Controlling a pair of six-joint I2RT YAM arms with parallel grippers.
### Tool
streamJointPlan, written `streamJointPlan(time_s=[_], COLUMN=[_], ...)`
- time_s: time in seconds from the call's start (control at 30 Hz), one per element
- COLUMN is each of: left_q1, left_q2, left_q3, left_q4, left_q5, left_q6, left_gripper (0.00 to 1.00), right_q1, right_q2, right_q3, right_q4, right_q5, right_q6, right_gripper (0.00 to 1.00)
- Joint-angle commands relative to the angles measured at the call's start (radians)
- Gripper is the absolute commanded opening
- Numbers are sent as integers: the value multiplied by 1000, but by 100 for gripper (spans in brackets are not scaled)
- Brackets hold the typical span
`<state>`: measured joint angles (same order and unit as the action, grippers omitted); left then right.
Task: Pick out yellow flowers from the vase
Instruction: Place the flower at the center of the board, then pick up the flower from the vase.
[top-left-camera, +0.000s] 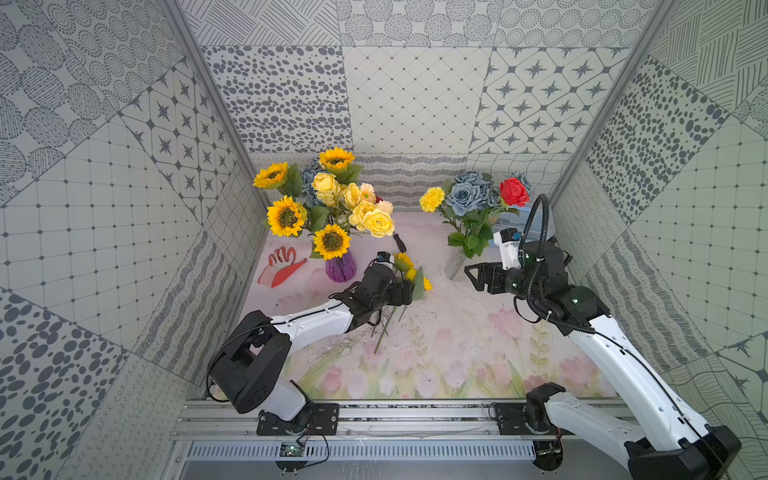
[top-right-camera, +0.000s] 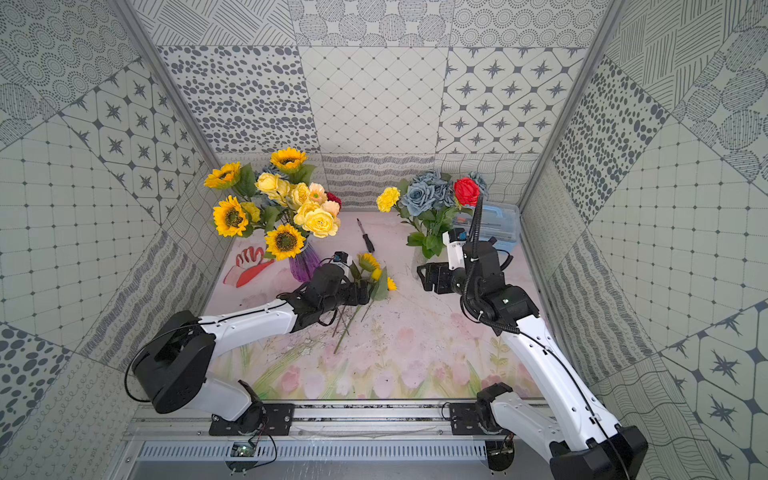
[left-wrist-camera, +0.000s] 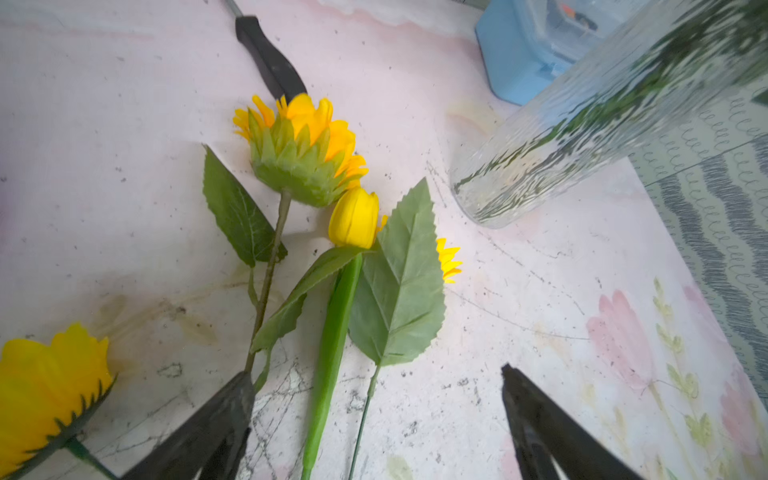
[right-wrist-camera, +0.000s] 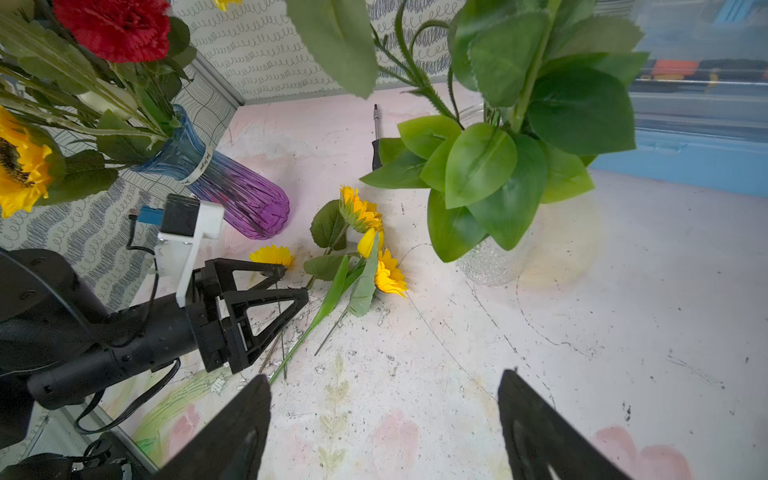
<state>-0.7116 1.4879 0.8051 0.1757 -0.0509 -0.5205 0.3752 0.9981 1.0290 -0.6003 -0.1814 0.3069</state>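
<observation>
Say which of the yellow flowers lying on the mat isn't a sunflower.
The smooth, closed yellow tulip bud on the thick plain green stem, lying between two sunflower heads; those have fringed petals.

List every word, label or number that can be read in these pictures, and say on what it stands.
No text can be read anywhere.
White paper strip around the neck of the ribbed purple-and-blue glass vase: dark handwriting, too small and blurred to read.

Loose flowers (top-left-camera: 404, 262) between left vase (top-left-camera: 340, 266) and right vase (top-left-camera: 455, 264) — screwdriver (top-left-camera: 400, 243) behind.
</observation>
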Motion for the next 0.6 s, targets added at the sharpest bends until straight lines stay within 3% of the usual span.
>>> streamJointPlan(time_s=[0.0,0.13,0.4,0.57], left_q1=[1,1,4,3], left_q2=[-33,-35,106,177], left_q3=[25,29,110,184], left_q4=[64,209,566,636], left_q5=[-13,15,107,160], left_q6=[70,41,-14,-16], left_gripper=[95,97,97,94], right_q1=[-2,-1,-2,-2], right_q2=[-26,-79,-160,-248], right_q3=[-12,-53,-121,-205], right_q4=[74,136,217,305], right_q5=[9,3,-49,-101], right_q6=[1,6,26,67], right_gripper=[86,86,86,87])
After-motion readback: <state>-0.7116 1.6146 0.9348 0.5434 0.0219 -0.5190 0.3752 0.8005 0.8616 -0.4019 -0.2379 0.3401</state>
